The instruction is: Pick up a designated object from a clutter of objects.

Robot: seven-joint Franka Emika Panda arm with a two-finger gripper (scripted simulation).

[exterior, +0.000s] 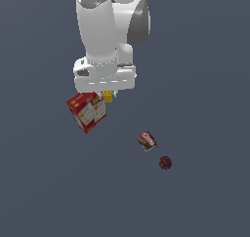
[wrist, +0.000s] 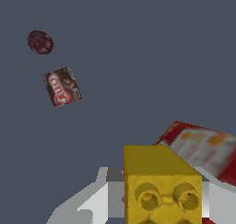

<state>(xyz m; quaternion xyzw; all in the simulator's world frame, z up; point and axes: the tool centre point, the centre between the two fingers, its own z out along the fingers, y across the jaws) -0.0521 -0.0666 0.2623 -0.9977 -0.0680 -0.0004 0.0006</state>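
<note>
Dark-brown packet [wrist: 61,86]: white lettering, unreadable; red box [wrist: 203,149] print blurred.

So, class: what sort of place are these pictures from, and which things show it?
Probably a simulated test scene, not a real room: a featureless grey floor, flat rendered shading on the arm, and a few unrelated items scattered about: red box, yellow piece, brown packet, maroon ball.

White glossy arm [exterior: 100,31]; grey joint patches

Gripper [exterior: 107,92] fingers — mostly hidden behind the hand — jaw state unclear
</note>
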